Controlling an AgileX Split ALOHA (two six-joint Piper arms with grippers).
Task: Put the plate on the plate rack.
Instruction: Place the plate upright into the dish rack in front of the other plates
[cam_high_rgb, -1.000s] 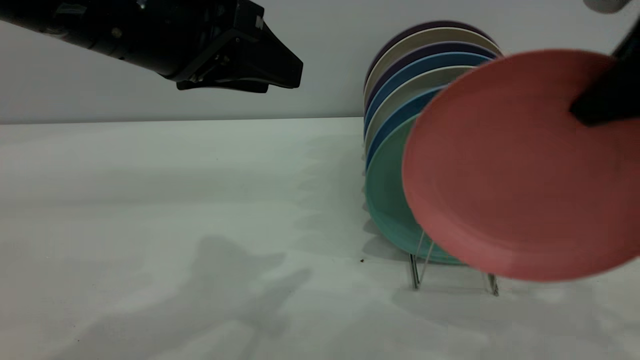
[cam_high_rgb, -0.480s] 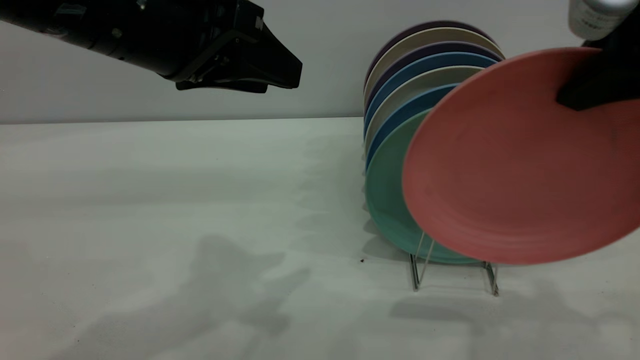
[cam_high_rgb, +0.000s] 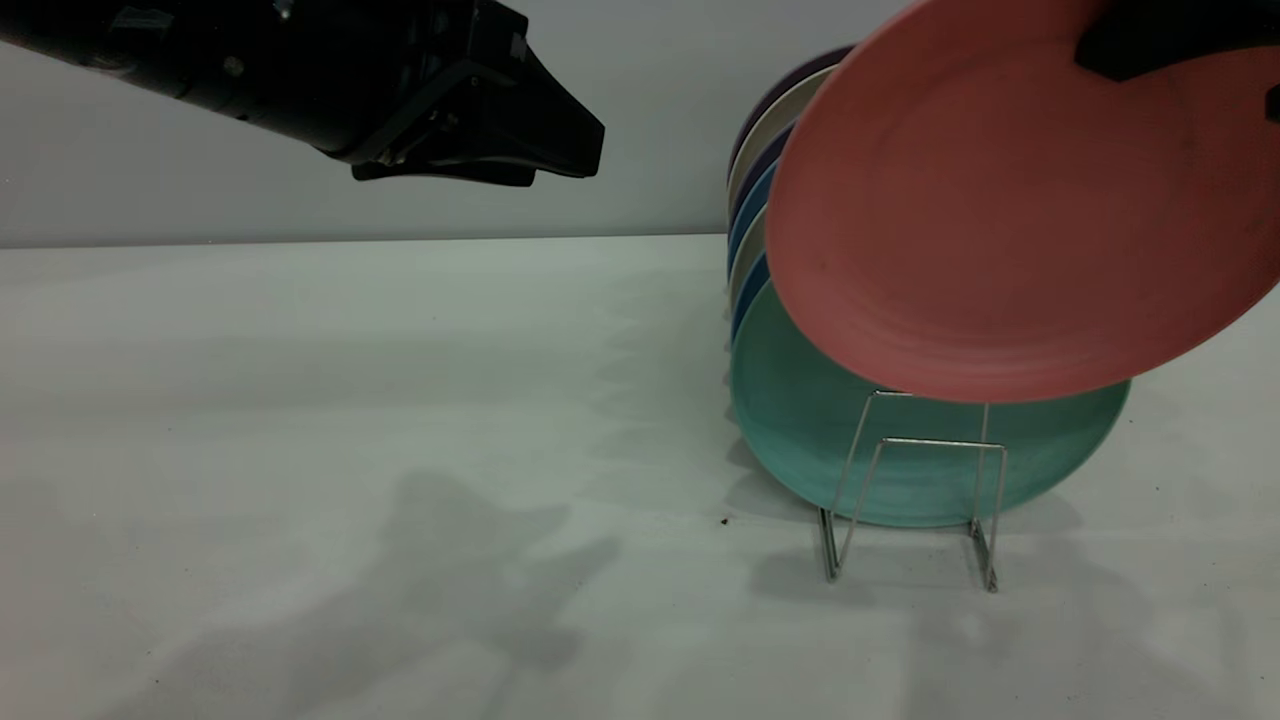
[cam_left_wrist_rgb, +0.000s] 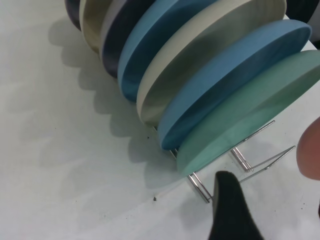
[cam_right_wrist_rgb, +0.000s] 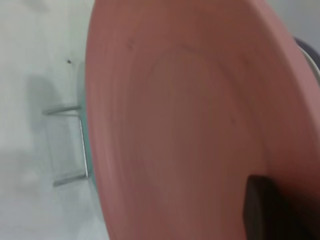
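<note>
Item one, the plate (cam_high_rgb: 1000, 210): salmon-pink, round, held in the air by my right gripper (cam_high_rgb: 1165, 40), whose jaws are clamped on its upper rim near the top right of the exterior view. It tilts, its face turned toward the camera, and hangs above and in front of the plate rack (cam_high_rgb: 915, 500), clear of the wire loops. Item two, the plate rack: thin silver wire, standing on the white desk (cam_high_rgb: 350, 450), its two front loops empty. Item three, a teal-green plate (cam_high_rgb: 900, 460): upright in the rack just behind those front loops, its upper part covered by the pink plate. Item four, a row of further plates (cam_left_wrist_rgb: 200, 65) behind the teal one: blue, cream, blue, dark purple, cream, all standing on edge close together. Item five, my left gripper (cam_high_rgb: 500, 120): aloft over the desk, well apart from the rack to the left; its jaws are partly open.
</note>
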